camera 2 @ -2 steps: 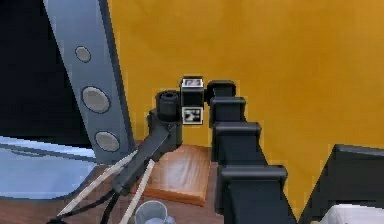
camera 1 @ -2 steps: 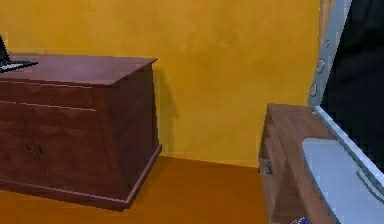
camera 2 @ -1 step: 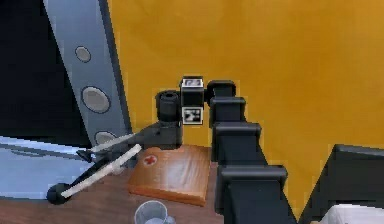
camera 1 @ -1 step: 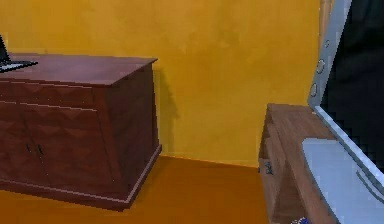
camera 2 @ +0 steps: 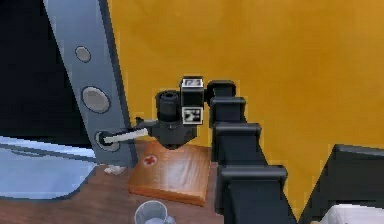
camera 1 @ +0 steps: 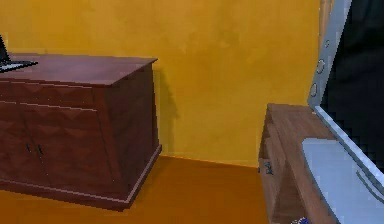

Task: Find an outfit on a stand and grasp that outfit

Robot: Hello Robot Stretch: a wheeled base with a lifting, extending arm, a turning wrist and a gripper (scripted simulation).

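Note:
In the arm side view the dark arm [camera 2: 238, 150] rises from the bottom edge, with white marker squares [camera 2: 191, 88] at its far end. The gripper [camera 2: 110, 140] reaches left from its dark body. Its thin fingers [camera 2: 128, 132] end at the grey frame of a large dark screen [camera 2: 95, 70], by a round button. I cannot tell whether the gripper holds anything. A flat reddish-brown box [camera 2: 175, 175] lies on the wooden table [camera 2: 60, 205] below the gripper.
A small grey cup [camera 2: 152, 213] stands near the bottom edge, and a dark block [camera 2: 355, 175] sits at the right. The forward view has a wooden dresser [camera 1: 75, 120] at the left, the table [camera 1: 290, 140] with the screen [camera 1: 360, 80] at the right, a yellow wall [camera 1: 230, 70] and orange floor [camera 1: 200, 195] between.

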